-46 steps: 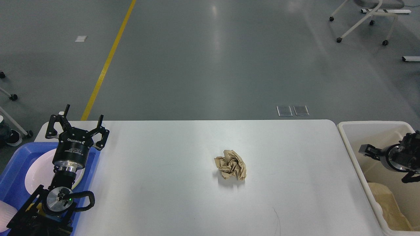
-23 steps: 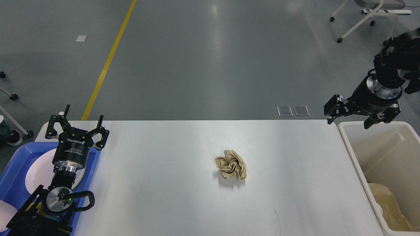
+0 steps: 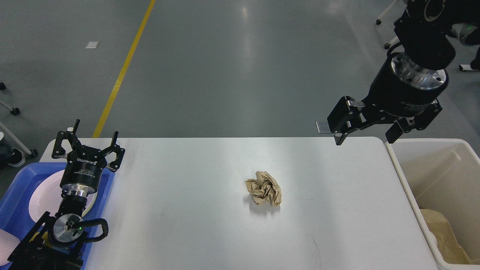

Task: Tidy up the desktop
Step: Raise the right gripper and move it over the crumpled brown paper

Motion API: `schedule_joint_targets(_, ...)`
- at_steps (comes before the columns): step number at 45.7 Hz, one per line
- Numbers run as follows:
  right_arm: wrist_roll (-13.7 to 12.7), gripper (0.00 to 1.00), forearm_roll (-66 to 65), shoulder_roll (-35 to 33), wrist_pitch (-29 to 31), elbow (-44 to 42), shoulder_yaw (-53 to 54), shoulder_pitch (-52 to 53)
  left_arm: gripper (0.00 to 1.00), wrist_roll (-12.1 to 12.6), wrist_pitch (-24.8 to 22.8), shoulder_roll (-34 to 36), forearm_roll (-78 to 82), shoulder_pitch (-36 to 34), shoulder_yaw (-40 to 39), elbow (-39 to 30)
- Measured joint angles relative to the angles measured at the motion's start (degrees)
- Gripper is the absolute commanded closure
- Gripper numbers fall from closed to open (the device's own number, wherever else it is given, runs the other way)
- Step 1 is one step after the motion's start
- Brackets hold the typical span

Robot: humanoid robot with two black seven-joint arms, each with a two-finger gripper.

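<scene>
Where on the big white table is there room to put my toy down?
The desktop has lots of bare room. One wide patch lies between the left gripper and the crumpled brown paper. Another lies between the paper and the cream bin. The blue tray on the left is crowded: a white plate and the arm fill it.

Crumpled brown paper (image 3: 264, 192) mid-desktop (image 3: 187, 210), both tools spread wide: left tool (image 3: 88, 142) over blue tray (image 3: 22, 176), right tool (image 3: 365, 140) aloft
</scene>
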Motion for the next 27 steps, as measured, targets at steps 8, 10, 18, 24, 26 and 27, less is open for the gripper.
schedule_joint_targets(8, -2.3, 0.00, 2.6, 0.2, -4.7, 3.4, 0.3, 1.9, 0.04, 0.0, 0.0, 0.0, 0.0, 0.0, 0.0, 0.0)
schedule_joint_targets(10, -2.4, 0.00, 2.9, 0.2, -5.0, 3.6, 0.4, 2.0, 0.04, 0.0, 0.0, 0.0, 0.0, 0.0, 0.0, 0.0)
schedule_joint_targets(18, -2.4, 0.00, 3.4, -0.1, -5.1, 3.4, 0.7, 1.8, 0.04, 0.1, 0.0, 0.0, 0.0, 0.0, 0.0, 0.0)
schedule_joint_targets(24, -2.2, 0.00, 3.6, -0.2, -5.3, 1.9, 1.4, 0.0, 0.04, 0.1, 0.0, 0.0, 0.0, 0.0, 0.0, 0.0)
schedule_joint_targets(26, -2.1, 0.00, 4.0, -0.2, -5.4, 0.8, 2.1, -1.2, 0.04, 0.1, 0.0, 0.0, 0.0, 0.0, 0.0, 0.0)
schedule_joint_targets(27, -2.1, 0.00, 4.2, -0.2, -5.5, 0.2, 2.5, -1.9, 0.04, 0.0, 0.0, 0.0, 0.0, 0.0, 0.0, 0.0)
